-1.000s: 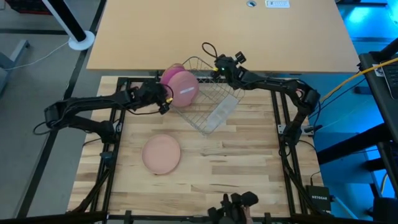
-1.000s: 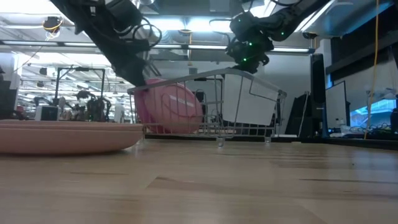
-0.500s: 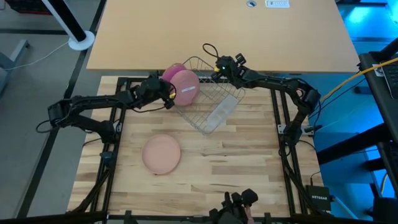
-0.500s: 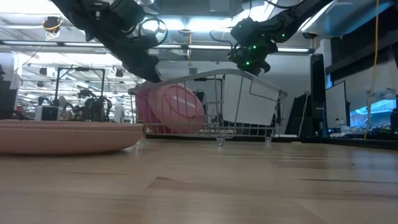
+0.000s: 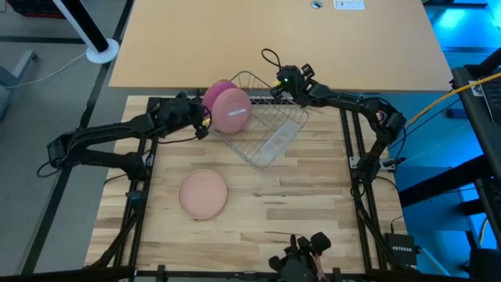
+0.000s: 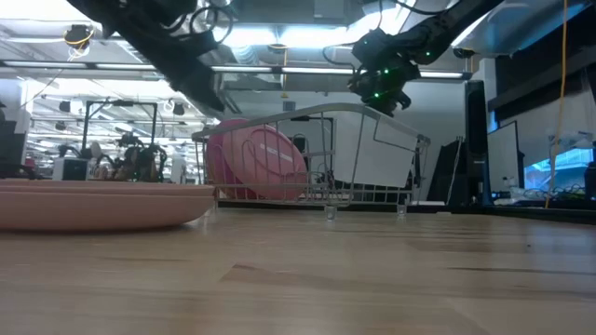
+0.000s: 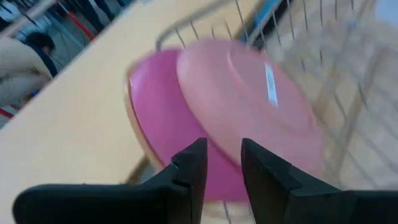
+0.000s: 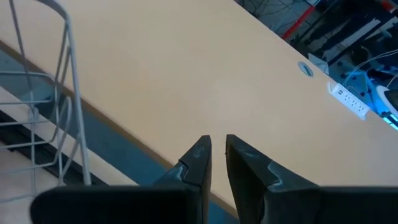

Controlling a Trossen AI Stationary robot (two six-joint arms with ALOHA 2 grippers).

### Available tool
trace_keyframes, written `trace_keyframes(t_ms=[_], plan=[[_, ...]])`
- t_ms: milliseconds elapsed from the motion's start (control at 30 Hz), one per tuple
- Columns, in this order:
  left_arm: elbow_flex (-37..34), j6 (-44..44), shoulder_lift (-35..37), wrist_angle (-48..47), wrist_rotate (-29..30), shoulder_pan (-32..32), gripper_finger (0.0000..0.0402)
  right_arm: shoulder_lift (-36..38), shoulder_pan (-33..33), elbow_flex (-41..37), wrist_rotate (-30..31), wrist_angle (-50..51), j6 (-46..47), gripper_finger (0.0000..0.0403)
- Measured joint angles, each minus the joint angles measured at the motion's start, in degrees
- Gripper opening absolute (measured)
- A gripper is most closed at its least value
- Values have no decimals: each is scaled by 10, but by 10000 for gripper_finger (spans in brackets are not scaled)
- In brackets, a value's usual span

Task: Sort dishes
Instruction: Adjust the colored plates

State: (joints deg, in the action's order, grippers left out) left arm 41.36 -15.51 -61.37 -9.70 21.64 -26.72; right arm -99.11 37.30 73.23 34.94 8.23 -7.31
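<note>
A pale pink plate (image 5: 233,110) and a magenta plate (image 5: 214,91) stand on edge, side by side, in the left end of the wire rack (image 5: 270,117). Both also show in the left wrist view: pale pink (image 7: 261,106), magenta (image 7: 161,118). A tan-orange plate (image 5: 203,193) lies flat on the table, nearer the front. My left gripper (image 7: 224,163) is slightly open and empty, just left of the two standing plates (image 5: 203,121). My right gripper (image 8: 217,142) is above the rack's far rim (image 5: 279,84), its fingers a narrow gap apart, holding nothing.
A translucent cup (image 5: 279,139) lies in the rack's right part. A tan tabletop (image 5: 274,39) adjoins the work table at the far side. There is bare wood (image 5: 297,204) to the right of the tan-orange plate.
My left gripper has come off the pale pink plate and drawn back up. The plate stays standing in the rack against the magenta one. My right gripper is still above the rack's far rim.
</note>
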Motion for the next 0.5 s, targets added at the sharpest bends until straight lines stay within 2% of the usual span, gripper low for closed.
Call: trace_keyframes(t_ms=[200, 500], plan=[[0, 0, -9, -64, -15, -2, 90, 0, 12, 0, 2, 14, 11, 53], [2, -10, -80, -26, -24, -21, 90, 0, 34, 0, -1, 32, 18, 53]])
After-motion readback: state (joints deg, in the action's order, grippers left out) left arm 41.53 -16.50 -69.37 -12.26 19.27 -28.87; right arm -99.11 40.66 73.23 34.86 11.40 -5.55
